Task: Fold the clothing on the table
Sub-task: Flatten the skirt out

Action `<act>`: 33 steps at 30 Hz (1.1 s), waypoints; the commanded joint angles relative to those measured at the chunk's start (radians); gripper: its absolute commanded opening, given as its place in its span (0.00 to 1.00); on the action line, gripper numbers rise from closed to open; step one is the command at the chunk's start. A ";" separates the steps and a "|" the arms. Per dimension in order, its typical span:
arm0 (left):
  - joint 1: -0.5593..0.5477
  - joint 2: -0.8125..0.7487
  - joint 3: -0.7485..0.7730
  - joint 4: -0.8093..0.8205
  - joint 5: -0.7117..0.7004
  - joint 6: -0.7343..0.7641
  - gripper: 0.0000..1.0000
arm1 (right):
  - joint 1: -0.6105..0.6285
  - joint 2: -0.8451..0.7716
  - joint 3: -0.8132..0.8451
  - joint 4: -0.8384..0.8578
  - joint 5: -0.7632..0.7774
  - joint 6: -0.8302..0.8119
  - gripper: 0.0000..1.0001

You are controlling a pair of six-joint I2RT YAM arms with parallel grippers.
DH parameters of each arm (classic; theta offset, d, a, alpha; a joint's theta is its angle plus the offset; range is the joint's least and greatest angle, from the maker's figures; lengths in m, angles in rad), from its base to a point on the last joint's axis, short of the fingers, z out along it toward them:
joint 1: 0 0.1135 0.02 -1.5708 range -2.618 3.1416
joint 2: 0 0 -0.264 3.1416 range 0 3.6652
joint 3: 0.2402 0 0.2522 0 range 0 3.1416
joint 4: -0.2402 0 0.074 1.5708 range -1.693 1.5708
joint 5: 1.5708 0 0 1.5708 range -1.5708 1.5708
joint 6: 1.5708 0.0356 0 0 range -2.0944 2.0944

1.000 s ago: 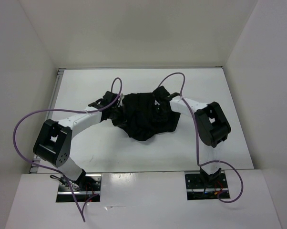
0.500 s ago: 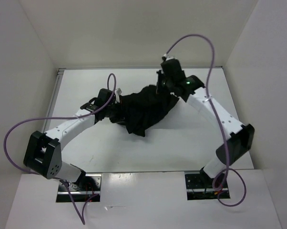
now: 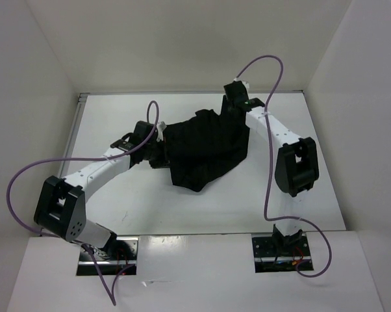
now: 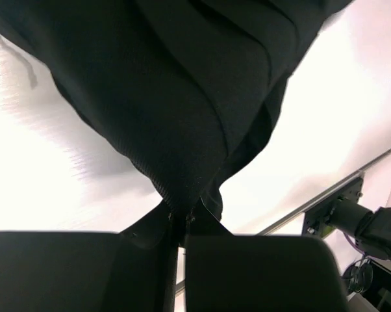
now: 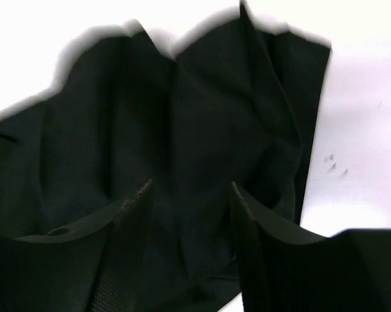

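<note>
My left gripper (image 4: 182,220) is pinching a bunched edge of the clothing (image 3: 205,146). My right gripper (image 5: 186,195) stands spread just over its far right part. The clothing lies crumpled in the middle of the table (image 3: 182,211). It looks light and limp, so I think corners and hems are the best places to hold it.

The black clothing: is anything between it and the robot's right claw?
Nothing visible is. The right gripper hangs open just over the clothing at its far right edge, and the right wrist view shows only fabric beyond its fingers. The left gripper is shut on the clothing's left edge.
</note>
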 commanded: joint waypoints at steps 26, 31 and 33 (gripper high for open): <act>0.073 0.093 0.066 0.059 0.035 0.041 0.00 | 0.265 -0.042 -0.377 -0.055 -0.231 0.059 0.55; 0.082 0.093 0.047 0.059 0.035 0.041 0.00 | 0.274 0.012 -0.358 -0.064 -0.188 0.050 0.54; 0.082 0.093 0.047 0.068 0.044 0.041 0.00 | 0.274 0.012 -0.358 -0.064 -0.179 0.041 0.54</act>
